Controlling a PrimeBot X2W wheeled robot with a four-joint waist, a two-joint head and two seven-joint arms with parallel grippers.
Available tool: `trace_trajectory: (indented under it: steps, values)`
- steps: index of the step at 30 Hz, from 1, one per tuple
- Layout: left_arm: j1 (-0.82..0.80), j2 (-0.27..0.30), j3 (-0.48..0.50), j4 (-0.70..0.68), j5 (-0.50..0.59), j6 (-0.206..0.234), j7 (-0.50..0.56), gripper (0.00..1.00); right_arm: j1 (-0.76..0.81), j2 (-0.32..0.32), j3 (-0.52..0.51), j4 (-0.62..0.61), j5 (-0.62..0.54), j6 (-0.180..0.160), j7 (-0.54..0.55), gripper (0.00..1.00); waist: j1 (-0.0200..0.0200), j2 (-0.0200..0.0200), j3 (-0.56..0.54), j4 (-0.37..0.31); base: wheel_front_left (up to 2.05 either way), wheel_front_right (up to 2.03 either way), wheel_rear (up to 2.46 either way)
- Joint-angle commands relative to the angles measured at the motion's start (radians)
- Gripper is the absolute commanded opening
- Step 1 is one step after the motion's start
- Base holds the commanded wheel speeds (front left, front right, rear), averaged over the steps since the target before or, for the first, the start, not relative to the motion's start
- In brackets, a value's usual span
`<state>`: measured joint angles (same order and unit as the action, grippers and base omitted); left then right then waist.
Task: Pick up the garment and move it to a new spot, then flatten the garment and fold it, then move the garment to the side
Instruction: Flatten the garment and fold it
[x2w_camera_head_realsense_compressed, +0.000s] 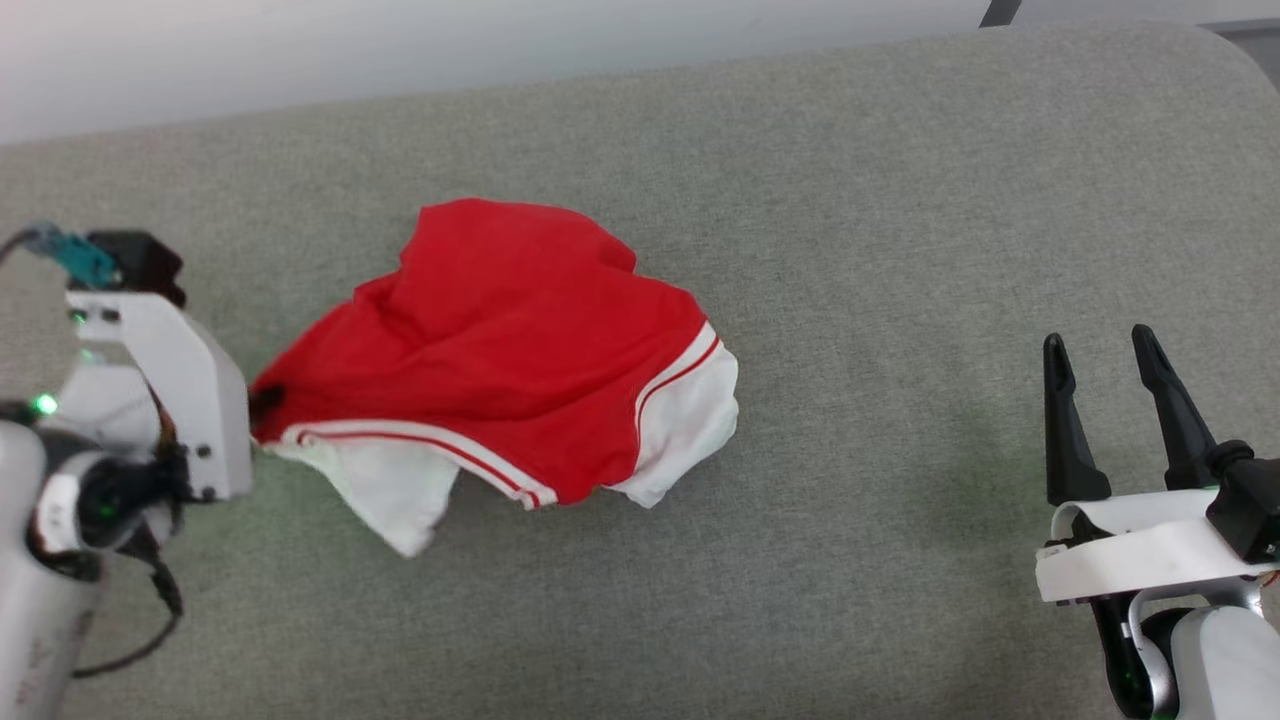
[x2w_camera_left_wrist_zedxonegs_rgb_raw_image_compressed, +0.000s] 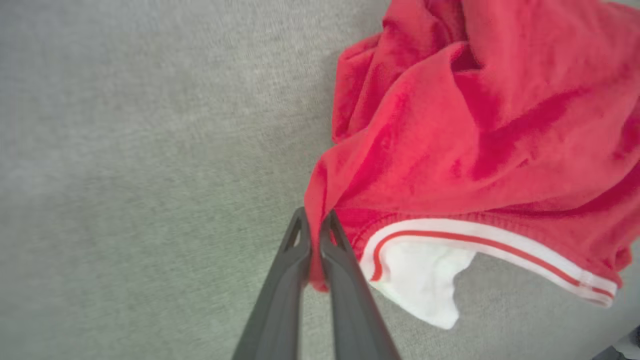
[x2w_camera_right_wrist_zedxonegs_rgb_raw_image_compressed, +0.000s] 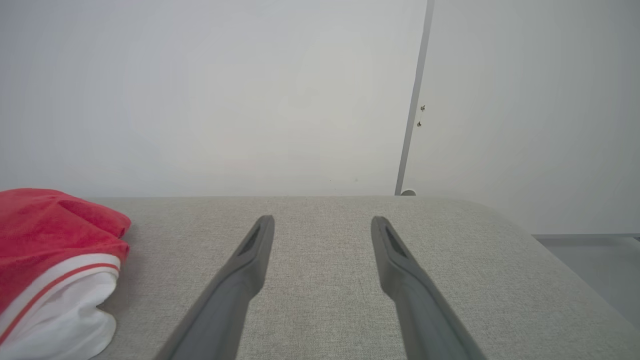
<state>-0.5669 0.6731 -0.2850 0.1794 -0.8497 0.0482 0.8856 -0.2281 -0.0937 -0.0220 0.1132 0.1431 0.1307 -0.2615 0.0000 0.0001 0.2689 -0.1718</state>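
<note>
A wide tabletop (x2w_camera_head_realsense_compressed: 900, 200) covered in coarse grey-green woven fabric carries the scene, and its far right corner is rounded. Behind it rises a plain pale wall (x2w_camera_head_realsense_compressed: 300, 50). In the right wrist view the wall (x2w_camera_right_wrist_zedxonegs_rgb_raw_image_compressed: 200, 100) is bare except for a thin grey vertical strip (x2w_camera_right_wrist_zedxonegs_rgb_raw_image_compressed: 412, 100) that runs down to the back edge of the tabletop (x2w_camera_right_wrist_zedxonegs_rgb_raw_image_compressed: 500, 260), with two small dark marks just beside the strip.

The garment (x2w_camera_head_realsense_compressed: 500, 340) lies crumpled left of the middle of the tabletop. Its red body is bunched on top, and white sleeves with red-and-white striped bands spill out along its near side. The left end effector (x2w_camera_head_realsense_compressed: 265, 400) is at the garment's left edge. In the left wrist view the left end effector (x2w_camera_left_wrist_zedxonegs_rgb_raw_image_compressed: 315, 215) is clenched on a narrow fold of red cloth, which is drawn up between the two dark fingers, while the rest of the garment (x2w_camera_left_wrist_zedxonegs_rgb_raw_image_compressed: 475, 125) spreads away over the grey weave (x2w_camera_left_wrist_zedxonegs_rgb_raw_image_compressed: 125, 150).

The right end effector (x2w_camera_head_realsense_compressed: 1098, 345) sits well apart at the near right, released, with its fingers spread and pointing toward the wall. From its own wrist camera the right end effector (x2w_camera_right_wrist_zedxonegs_rgb_raw_image_compressed: 322, 222) stands over bare fabric, and the garment (x2w_camera_right_wrist_zedxonegs_rgb_raw_image_compressed: 45, 225) shows at the left edge of that view.
</note>
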Motion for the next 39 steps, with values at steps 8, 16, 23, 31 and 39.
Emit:
trace_trajectory:
  steps: [8, 16, 23, 31, 39]
  values:
    - [-0.068, 0.065, 0.001, -0.12, 0.044, 0.019, 0.049, 0.0, 0.014, 0.0, 0.012, 0.005, 0.004, 0.0, -0.005, 1.0, 0.0, -0.0001, -0.012, -0.006, 0.0, 0.0, 0.0]
    - [-0.146, -0.026, -0.055, -0.203, 0.014, -0.014, 0.063, 0.0, 0.012, 0.004, 0.021, 0.011, 0.007, 0.0, -0.005, 1.0, 0.0, -0.0001, -0.019, -0.022, 0.0, 0.0, 0.0]
    - [-0.152, -0.133, -0.133, -0.242, -0.039, -0.034, 0.102, 0.0, 0.017, 0.01, 0.022, 0.01, 0.014, 0.0, -0.005, 1.0, 0.0, -0.0001, -0.013, -0.044, 0.0, 0.0, 0.0]
    - [-0.122, -0.188, -0.199, -0.224, -0.06, -0.06, 0.119, 0.0, 0.011, 0.021, 0.023, 0.007, 0.013, 0.0, -0.005, 1.0, 0.0, -0.0001, 0.004, -0.059, 0.0, 0.0, 0.0]
    - [-0.125, -0.218, -0.218, -0.176, -0.061, -0.095, 0.08, 0.95, 0.001, 0.028, 0.017, 0.01, 0.014, 0.0, -0.005, 1.0, 0.0, -0.0001, 0.012, -0.058, 0.0, 0.0, 0.0]
